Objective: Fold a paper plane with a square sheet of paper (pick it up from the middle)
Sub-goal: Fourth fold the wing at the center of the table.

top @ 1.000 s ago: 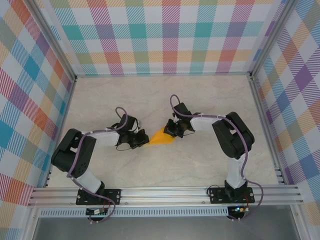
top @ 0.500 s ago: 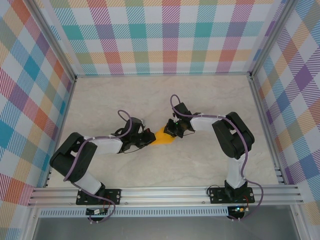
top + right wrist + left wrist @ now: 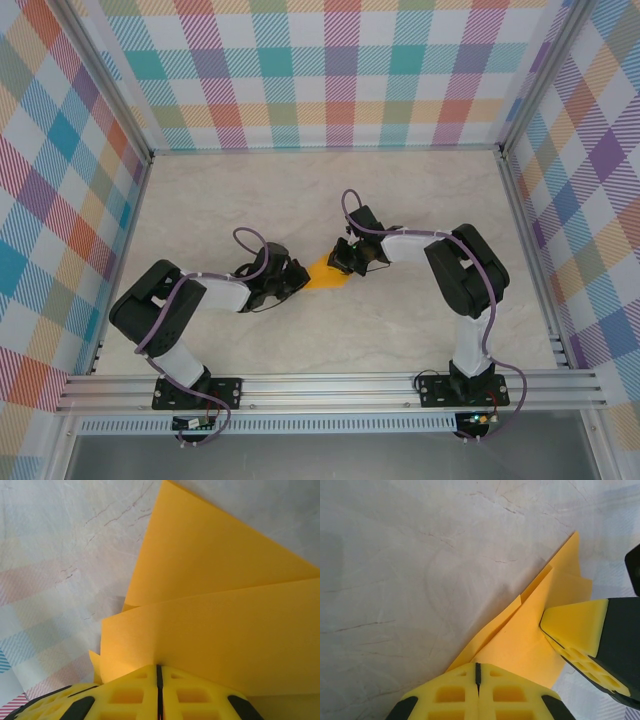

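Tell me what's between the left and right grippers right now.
The folded orange paper lies on the table between the left gripper and right gripper, both shut and touching it; the top view shows it.

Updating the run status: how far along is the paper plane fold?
Partway. Done: the paper is already creased into a pointed, layered shape. In hand: right gripper is shut on it; left gripper, shut, sits on its folded edge. Left: not yet a slim dart, so more folds likely remain.
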`<state>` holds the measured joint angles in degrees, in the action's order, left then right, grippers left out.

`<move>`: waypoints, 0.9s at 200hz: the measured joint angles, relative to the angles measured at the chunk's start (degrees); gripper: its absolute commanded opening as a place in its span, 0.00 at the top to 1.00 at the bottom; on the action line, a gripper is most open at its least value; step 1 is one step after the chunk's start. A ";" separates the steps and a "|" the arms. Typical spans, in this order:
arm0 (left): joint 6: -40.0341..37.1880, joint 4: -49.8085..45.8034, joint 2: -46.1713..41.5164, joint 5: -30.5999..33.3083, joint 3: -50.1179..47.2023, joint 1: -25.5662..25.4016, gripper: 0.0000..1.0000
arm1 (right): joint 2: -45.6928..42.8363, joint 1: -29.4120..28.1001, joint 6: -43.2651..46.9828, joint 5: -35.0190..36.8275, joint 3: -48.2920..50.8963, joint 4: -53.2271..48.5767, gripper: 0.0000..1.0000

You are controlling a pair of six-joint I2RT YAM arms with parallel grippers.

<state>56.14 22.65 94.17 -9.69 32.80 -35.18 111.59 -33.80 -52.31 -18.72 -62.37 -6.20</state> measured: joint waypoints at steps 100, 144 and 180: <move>-1.81 -4.39 -10.16 3.17 -8.31 1.16 1.00 | -0.04 0.22 0.00 0.02 0.02 0.09 0.93; -3.56 -8.20 -13.11 3.06 -8.41 2.34 1.00 | -0.04 0.22 0.00 0.00 0.07 0.11 0.93; -3.89 -6.99 -14.49 0.92 -5.90 2.34 1.00 | -0.04 0.22 0.00 0.00 0.07 0.11 0.93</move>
<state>52.25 15.66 79.68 -8.78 26.89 -32.84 111.55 -33.58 -52.31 -18.72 -62.30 -6.09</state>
